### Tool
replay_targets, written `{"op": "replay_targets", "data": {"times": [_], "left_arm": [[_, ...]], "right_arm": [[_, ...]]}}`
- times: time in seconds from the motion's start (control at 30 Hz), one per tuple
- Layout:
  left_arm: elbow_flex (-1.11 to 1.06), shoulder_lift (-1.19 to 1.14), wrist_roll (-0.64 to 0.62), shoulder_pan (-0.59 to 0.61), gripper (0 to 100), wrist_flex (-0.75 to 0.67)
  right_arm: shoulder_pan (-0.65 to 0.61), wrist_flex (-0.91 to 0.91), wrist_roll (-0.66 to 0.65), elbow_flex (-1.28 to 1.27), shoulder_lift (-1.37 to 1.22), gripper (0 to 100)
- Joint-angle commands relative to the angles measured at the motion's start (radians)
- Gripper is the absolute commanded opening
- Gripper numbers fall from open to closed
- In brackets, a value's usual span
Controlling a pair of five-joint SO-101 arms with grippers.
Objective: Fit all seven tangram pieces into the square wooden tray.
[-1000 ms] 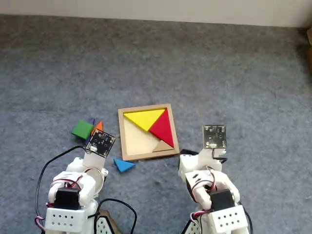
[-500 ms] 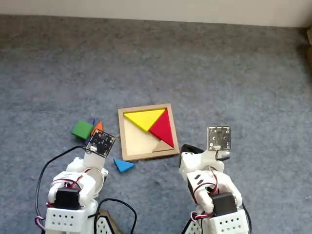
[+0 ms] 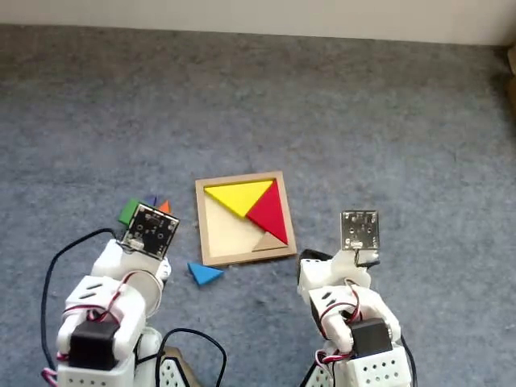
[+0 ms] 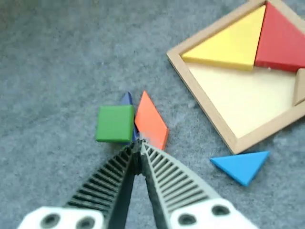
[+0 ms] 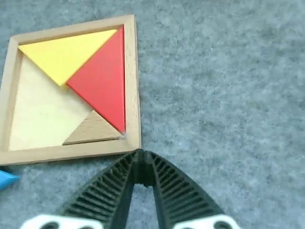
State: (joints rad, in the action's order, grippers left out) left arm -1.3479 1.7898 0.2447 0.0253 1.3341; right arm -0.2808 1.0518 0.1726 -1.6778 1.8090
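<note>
The left gripper [image 4: 138, 145], fingers pressed together and empty, is hovering just near of the green square [image 4: 114, 123] and orange parallelogram [image 4: 151, 121]. Something dark blue [image 4: 126, 98], perhaps another piece, is peeking beyond. The tray [image 5: 71, 151], partly filled, is lying to their right. The right gripper [image 5: 142, 157] is hanging closed, empty, by its near right corner.

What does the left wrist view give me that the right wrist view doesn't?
Left wrist view adds the green square, the orange parallelogram, a dark blue piece tucked behind them, and the left gripper, shut. Right wrist view adds the whole wooden triangle and the right gripper, shut. Shared: tray, yellow triangle, red triangle, light blue triangle.
</note>
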Motion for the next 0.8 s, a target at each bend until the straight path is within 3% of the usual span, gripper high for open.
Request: {"op": "replay_targets", "data": {"times": [0.0, 0.1, 0.27, 0.5, 0.77], "left_arm": [[0.134, 0.018, -0.003, 0.010, 1, -0.008], [0.194, -0.076, -0.003, 0.010, 1, -0.006], [0.326, -0.430, -0.005, 0.030, 3, -0.008], [0.444, -0.898, -0.009, 0.136, 25, -0.018], [0.509, -1.280, -0.005, 0.302, 26, -0.281]], "right_arm": [[0.010, 0.005, -0.011, -0.137, -0.018, 0.4], [0.010, 0.005, -0.008, -0.137, -0.018, 0.4], [0.012, 0.005, -0.008, -0.137, -0.018, 0.4], [0.015, 0.005, -0.008, -0.137, -0.018, 0.4], [0.015, 0.005, -0.009, -0.137, -0.018, 0.4]]}}
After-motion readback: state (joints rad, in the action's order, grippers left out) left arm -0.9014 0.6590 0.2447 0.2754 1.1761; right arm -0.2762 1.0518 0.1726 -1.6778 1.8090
